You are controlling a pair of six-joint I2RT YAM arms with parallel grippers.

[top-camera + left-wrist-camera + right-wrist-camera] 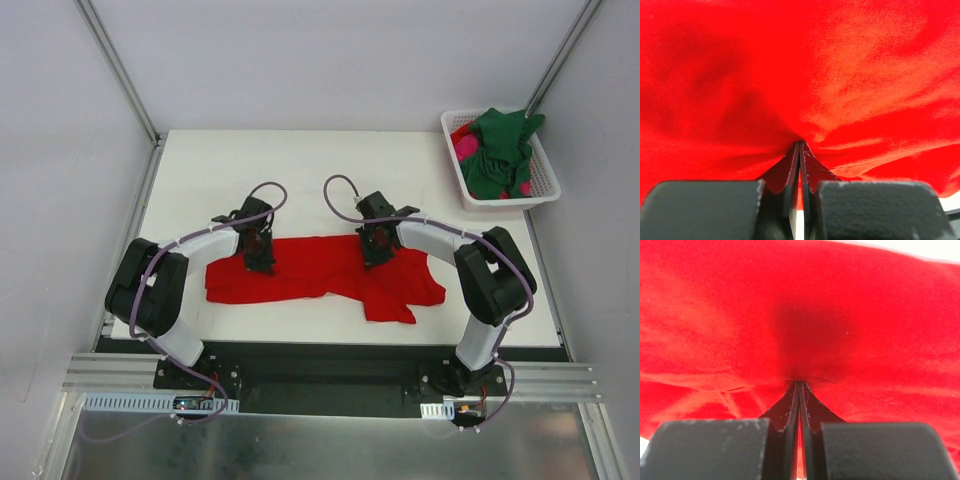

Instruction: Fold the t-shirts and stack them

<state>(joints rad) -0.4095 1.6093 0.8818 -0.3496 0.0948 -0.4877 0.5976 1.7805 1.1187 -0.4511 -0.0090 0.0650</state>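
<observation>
A bright red t-shirt lies spread across the middle of the white table, with one sleeve reaching toward the front right. My left gripper is down on its left part, and in the left wrist view the gripper is shut, with the red cloth puckered at its tips. My right gripper is down on the right part. In the right wrist view the gripper is likewise shut on a pinch of the red cloth. A dark green t-shirt and a magenta-pink t-shirt are heaped in the basket.
The white slotted basket stands at the table's far right corner. Grey walls and metal posts enclose the table on three sides. Both arm bases sit on the black rail at the near edge.
</observation>
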